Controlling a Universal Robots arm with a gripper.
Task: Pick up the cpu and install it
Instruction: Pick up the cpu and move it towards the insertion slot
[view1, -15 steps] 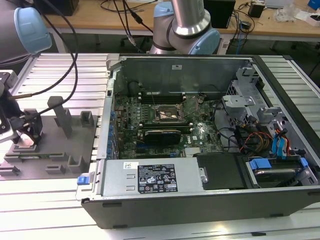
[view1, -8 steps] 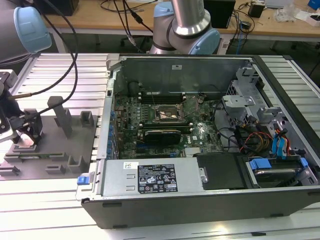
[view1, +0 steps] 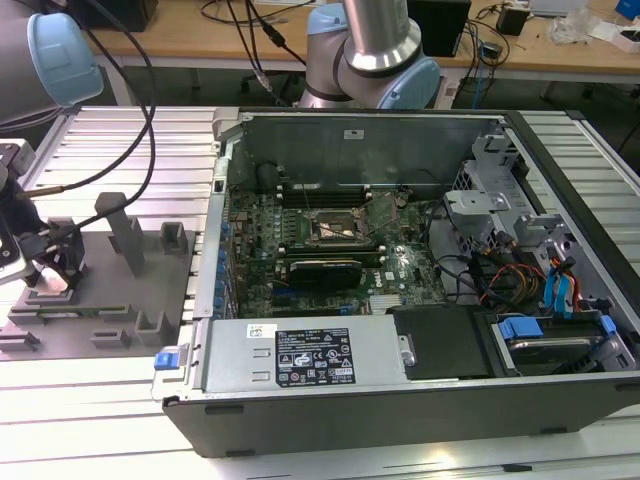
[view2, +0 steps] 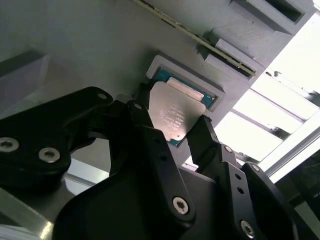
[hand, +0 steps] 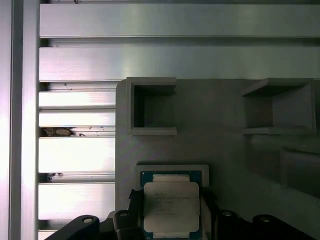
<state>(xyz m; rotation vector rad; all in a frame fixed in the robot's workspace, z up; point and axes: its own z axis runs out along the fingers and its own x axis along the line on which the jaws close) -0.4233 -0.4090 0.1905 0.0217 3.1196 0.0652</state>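
cpu — flat, silver top up | in tray recess | gripper astride

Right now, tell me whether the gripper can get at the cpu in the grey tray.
Most likely yes. The gripper hangs right at the cpu, which lies in its recess in the grey tray; nothing covers the chip, and the tray's raised blocks stand apart from it.
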